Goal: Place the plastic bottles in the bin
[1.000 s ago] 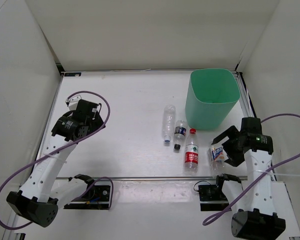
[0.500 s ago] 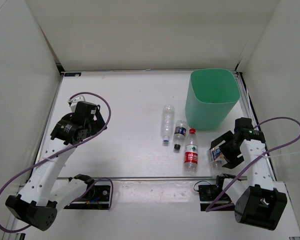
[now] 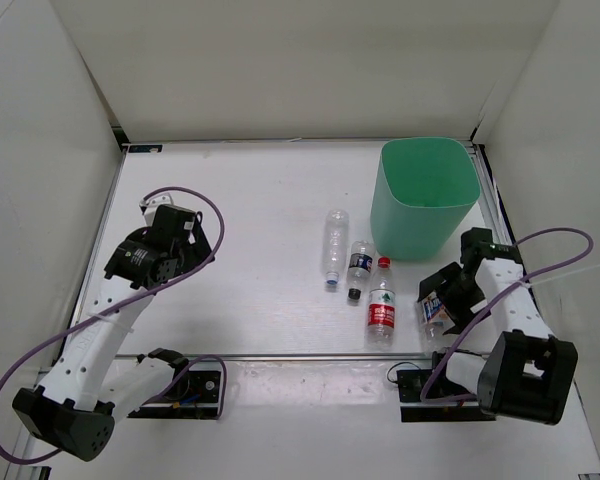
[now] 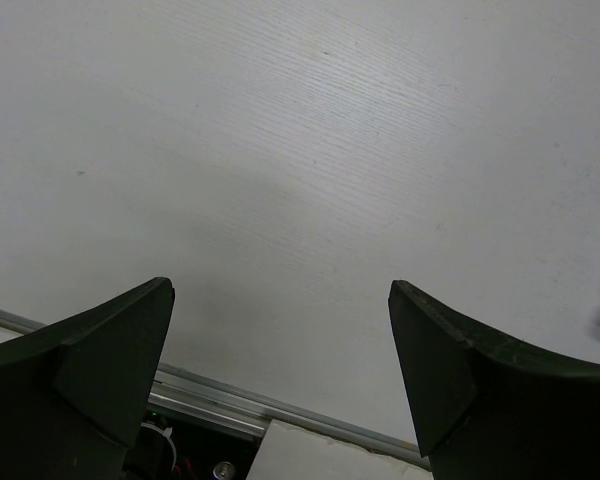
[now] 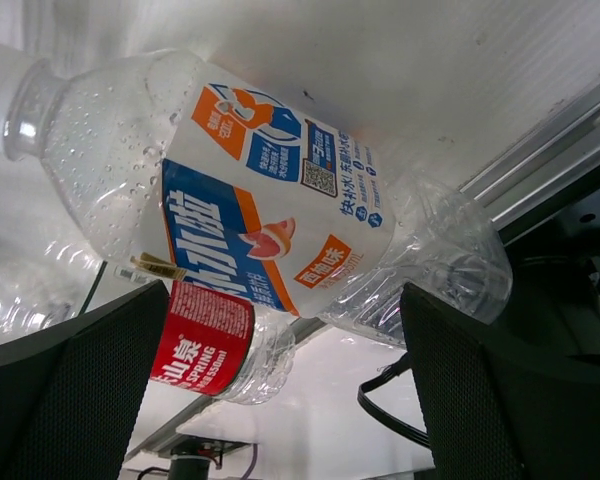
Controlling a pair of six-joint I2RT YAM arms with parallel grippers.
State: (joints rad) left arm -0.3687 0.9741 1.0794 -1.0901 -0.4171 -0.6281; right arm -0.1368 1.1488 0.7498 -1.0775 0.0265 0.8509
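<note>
- while the right gripper (image 5: pixel 285 290) stands with its jaws spread wide, the blue-and-white-labelled bottle (image 5: pixel 270 210) lies on its side between the two fingers; can't tell whether either finger touches it.
- that bottle rests on the table (image 3: pixel 260 200) at the near right, just in front of the bin (image 3: pixel 425 215).
- red-labelled bottle (image 3: pixel 382 305) lies just left of it, red cap pointing toward the bin, apart from the gripper.
- dark-labelled bottle (image 3: pixel 359 265) lies just beside the red one's cap end, to its left.
- unlabelled bottle (image 3: pixel 335 243) lies next to the left, blue cap toward the arms.
- bin stands upright at the far right of the table; all four bottles lie on the table outside it.
- left gripper (image 4: pixel 280 288) has its jaws wide too, only table surface between its fingers, on the left side, well apart from the bottles.
</note>
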